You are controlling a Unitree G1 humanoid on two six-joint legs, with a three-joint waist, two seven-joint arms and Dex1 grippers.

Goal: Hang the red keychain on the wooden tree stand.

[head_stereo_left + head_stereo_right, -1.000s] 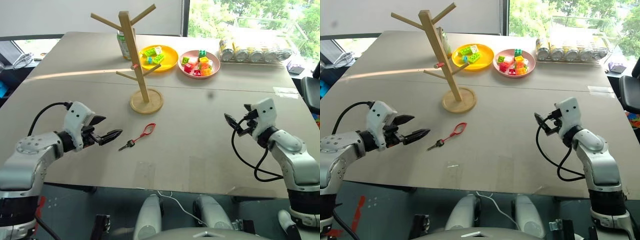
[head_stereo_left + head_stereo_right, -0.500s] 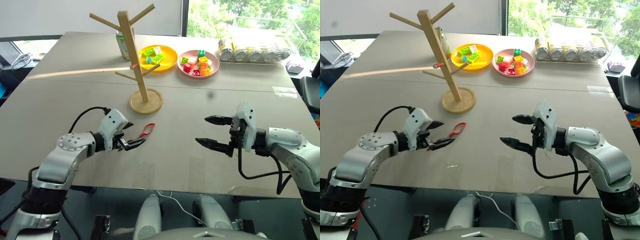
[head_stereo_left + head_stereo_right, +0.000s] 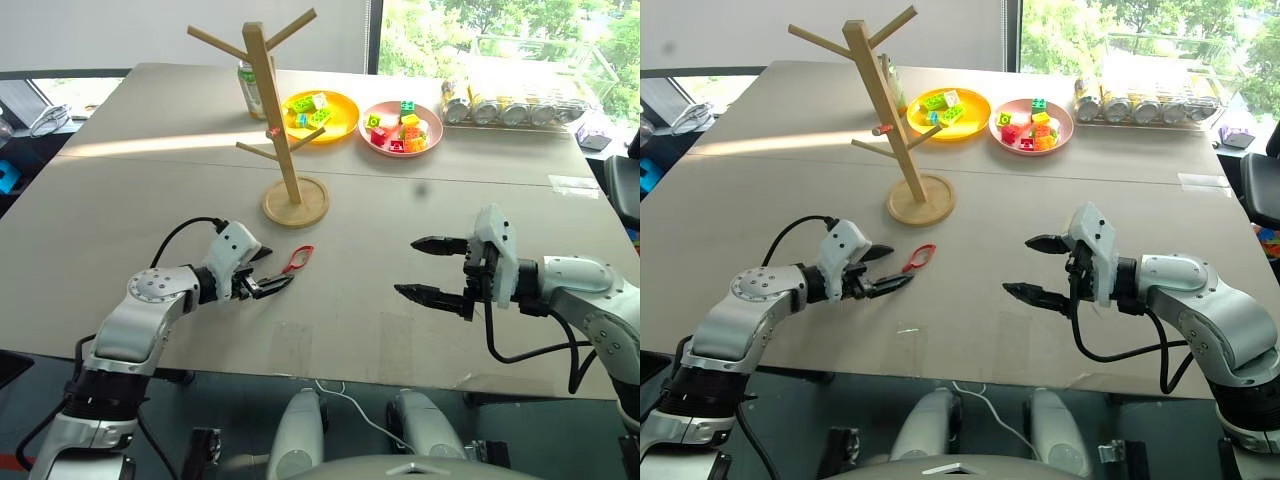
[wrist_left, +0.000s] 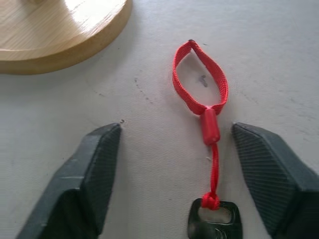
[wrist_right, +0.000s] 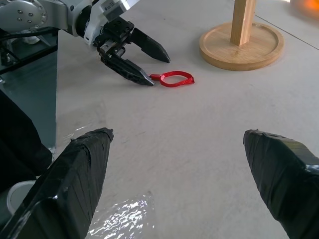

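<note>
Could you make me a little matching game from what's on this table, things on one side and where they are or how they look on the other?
Things:
1. red keychain
2. wooden tree stand
3. yellow plate
4. right gripper

Descriptions:
A. holds toy bricks beside the pink plate
B. lies flat on the table between the left gripper's jaws
C. empty, jaws wide apart
D. stands upright on a round base

Pairs: 1-B, 2-D, 3-A, 4-C

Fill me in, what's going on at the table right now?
The left gripper is down at the table with its fingers either side of the red keychain, which lies flat in front of the wooden tree stand. The jaws are apart and not yet closed on it; the key end sits between them, the loop pointing toward the stand's base. The right gripper hangs open over bare table to the right, holding nothing. Nothing hangs on the pegs yet.
</note>
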